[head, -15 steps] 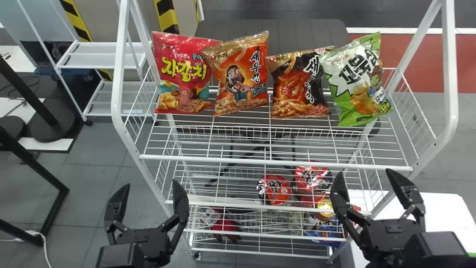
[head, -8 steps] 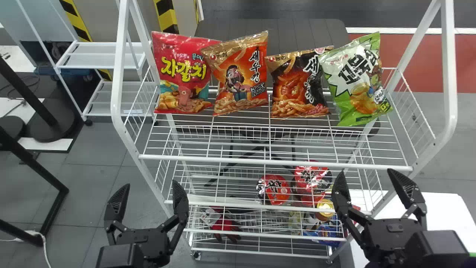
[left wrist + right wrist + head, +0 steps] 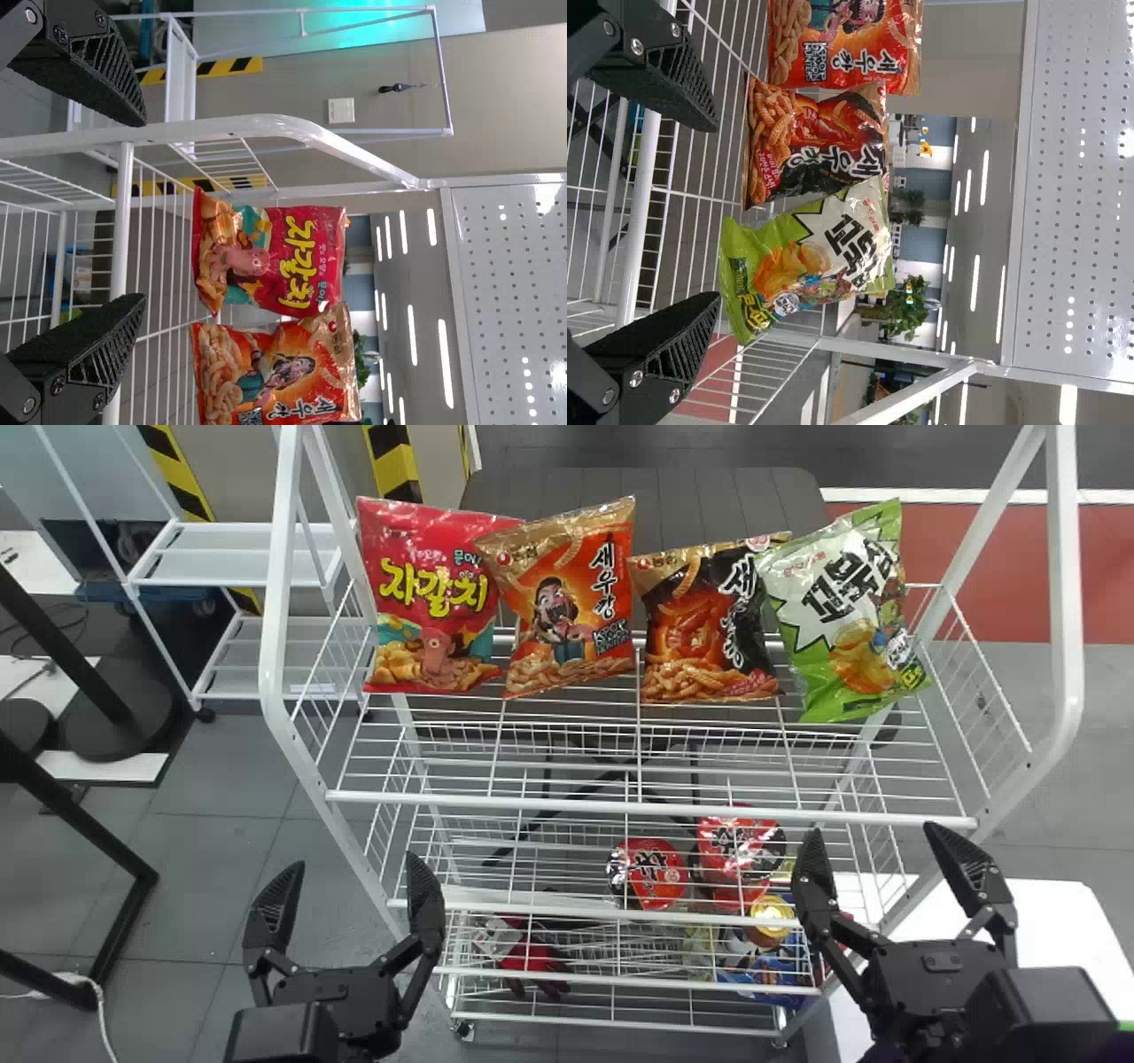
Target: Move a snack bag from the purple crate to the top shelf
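Four snack bags stand along the back of the white wire top shelf (image 3: pixel 567 804): a red bag (image 3: pixel 434 598), an orange bag (image 3: pixel 567 602), a black-and-orange bag (image 3: pixel 709 624) and a green bag (image 3: pixel 846 615). My left gripper (image 3: pixel 345 886) is open in front of the rack's left side, below the shelf's front rail. The right gripper (image 3: pixel 873 859) is likewise open near the rack's right side. Wrist views give the left gripper (image 3: pixel 142 212) with the red bag (image 3: pixel 270 257) beyond it, and the right gripper (image 3: pixel 718 212) with the green bag (image 3: pixel 815 257) beyond.
Lower rack tiers hold red noodle packs (image 3: pixel 651 872), a yellow-lidded jar (image 3: pixel 772 921), a blue packet (image 3: pixel 771 974) and red gloves (image 3: pixel 536 961). A white table (image 3: pixel 1054 930) stands at the right, with a purple and green edge at the bottom right corner. Black stands (image 3: pixel 71 868) are at left.
The rack and its contents have shifted slightly left and up in the head view. Both grippers remain open, nearly where they were.
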You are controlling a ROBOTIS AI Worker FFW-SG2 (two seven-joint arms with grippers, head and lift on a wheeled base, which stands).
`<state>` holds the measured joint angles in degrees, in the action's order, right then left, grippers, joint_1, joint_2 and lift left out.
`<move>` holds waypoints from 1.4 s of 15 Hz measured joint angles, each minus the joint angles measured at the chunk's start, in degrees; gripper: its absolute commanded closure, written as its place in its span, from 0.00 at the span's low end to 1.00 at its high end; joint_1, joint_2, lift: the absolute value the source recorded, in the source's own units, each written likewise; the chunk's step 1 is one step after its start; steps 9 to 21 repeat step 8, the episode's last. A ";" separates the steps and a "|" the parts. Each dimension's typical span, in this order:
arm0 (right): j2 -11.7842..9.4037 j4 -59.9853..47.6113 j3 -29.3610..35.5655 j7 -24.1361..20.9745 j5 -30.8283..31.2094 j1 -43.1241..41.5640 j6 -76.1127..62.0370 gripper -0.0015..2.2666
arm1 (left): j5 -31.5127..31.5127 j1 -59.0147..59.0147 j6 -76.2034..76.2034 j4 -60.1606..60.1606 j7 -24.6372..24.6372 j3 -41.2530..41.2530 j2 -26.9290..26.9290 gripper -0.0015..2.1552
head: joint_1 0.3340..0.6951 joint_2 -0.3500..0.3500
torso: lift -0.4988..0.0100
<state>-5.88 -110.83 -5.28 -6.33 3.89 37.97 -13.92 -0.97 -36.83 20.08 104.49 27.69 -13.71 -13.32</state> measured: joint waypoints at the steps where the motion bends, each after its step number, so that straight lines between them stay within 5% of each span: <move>1: -0.01 0.00 0.00 0.00 -0.02 -0.02 0.00 0.07 | 0.00 0.00 0.00 -0.03 0.00 0.00 0.03 0.06 | 1.00 0.55 | 0.98; 21: 0.10 0.26 0.01 0.00 -0.03 -0.30 0.30 0.07 | 0.12 0.40 -0.07 -0.52 -0.01 0.00 0.14 0.06 | 1.00 0.55 | 0.98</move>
